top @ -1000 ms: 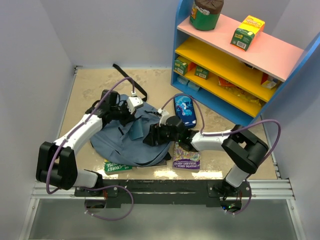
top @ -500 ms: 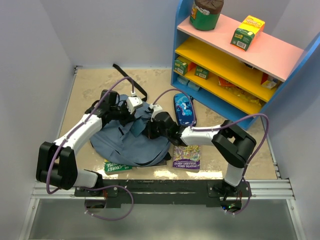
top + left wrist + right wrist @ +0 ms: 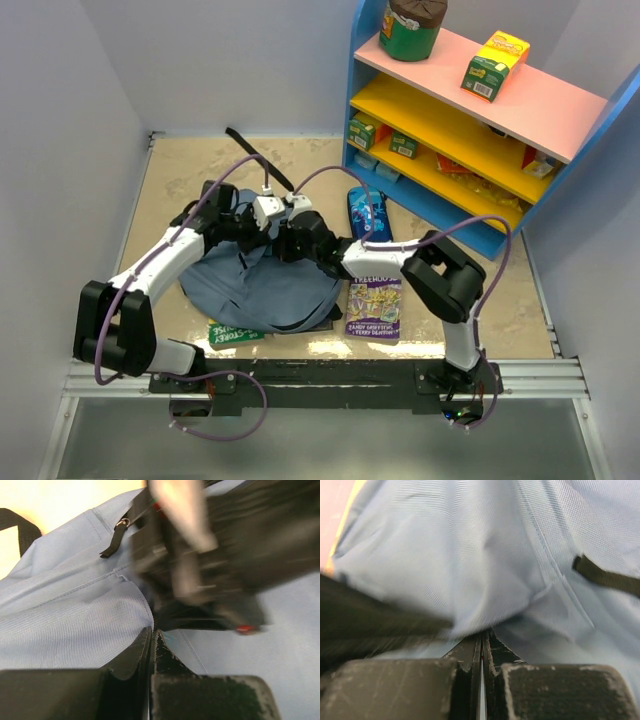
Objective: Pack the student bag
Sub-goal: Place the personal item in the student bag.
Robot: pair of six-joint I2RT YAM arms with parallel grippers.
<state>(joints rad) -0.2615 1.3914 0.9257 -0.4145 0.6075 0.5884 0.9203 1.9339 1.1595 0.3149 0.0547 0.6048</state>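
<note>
Mid-table lay the student bag [image 3: 250, 290], where the right gripper [image 3: 481, 641] had slid leftward, its jaws snapped together against the cloth, uncovering the purple book [image 3: 373, 307]. The left gripper [image 3: 151, 634] stayed closed at a fold; whether either pinched fabric, I couldn't tell.

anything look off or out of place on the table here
The flat green book lies half buried under the near edge of the slate-blue fabric backpack, not inside it. The backpack is slumped flat and rumpled, one black strap trailing toward the far wall. Nothing looks spilled or damaged.
</note>
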